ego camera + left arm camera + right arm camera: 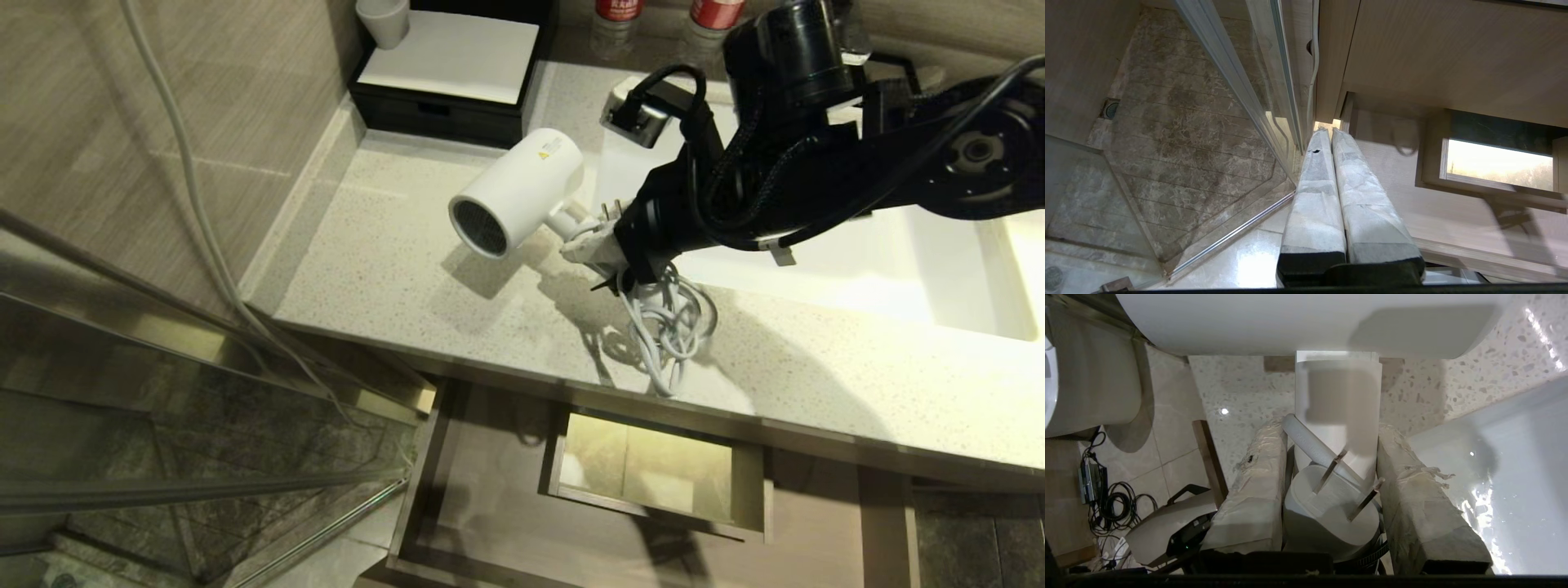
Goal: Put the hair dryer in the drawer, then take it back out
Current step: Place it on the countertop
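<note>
The right gripper clamps the hair dryer by its handle, plug pinched between the taped fingers. The barrel juts leftward from the hand above the speckled countertop, cord dangling. The drawer stands open below. The left gripper hangs pressed together beside it.
</note>
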Robot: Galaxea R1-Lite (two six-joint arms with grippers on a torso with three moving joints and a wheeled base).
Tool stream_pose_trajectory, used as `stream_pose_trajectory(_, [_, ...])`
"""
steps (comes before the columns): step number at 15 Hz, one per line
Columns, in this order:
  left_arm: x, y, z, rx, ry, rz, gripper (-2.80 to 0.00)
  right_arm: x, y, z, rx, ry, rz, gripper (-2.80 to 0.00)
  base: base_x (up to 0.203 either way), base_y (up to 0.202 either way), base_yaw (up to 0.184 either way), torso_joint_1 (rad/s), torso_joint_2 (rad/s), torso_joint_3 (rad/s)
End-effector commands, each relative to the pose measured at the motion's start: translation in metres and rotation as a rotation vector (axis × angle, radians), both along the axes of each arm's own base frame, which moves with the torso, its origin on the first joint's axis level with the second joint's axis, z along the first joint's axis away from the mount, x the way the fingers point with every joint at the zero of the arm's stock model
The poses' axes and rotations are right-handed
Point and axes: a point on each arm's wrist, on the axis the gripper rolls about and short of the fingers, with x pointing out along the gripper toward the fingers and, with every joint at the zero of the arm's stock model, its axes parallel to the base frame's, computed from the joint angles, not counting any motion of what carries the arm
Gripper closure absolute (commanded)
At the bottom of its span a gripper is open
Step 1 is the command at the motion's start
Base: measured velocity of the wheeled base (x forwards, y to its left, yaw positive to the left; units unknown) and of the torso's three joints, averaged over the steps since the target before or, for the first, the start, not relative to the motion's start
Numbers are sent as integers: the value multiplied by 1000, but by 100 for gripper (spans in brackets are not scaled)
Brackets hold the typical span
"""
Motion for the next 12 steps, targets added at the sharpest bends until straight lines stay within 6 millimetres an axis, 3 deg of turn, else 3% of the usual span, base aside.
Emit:
stream_pose_trajectory(1, [0,0,0,-1,2,0,0,9,7,-11,-20,20,-7,0,0,0,0,0,0,0])
stream_pose_trajectory(6, [0,0,0,0,2,0,0,19,20,-20,-34,21,-10,0,0,0,0,0,0,0])
stream_pose_trajectory(12, [0,0,0,-1,1,0,0,19,22,-27,-66,24,-30,0,0,0,0,0,0,0])
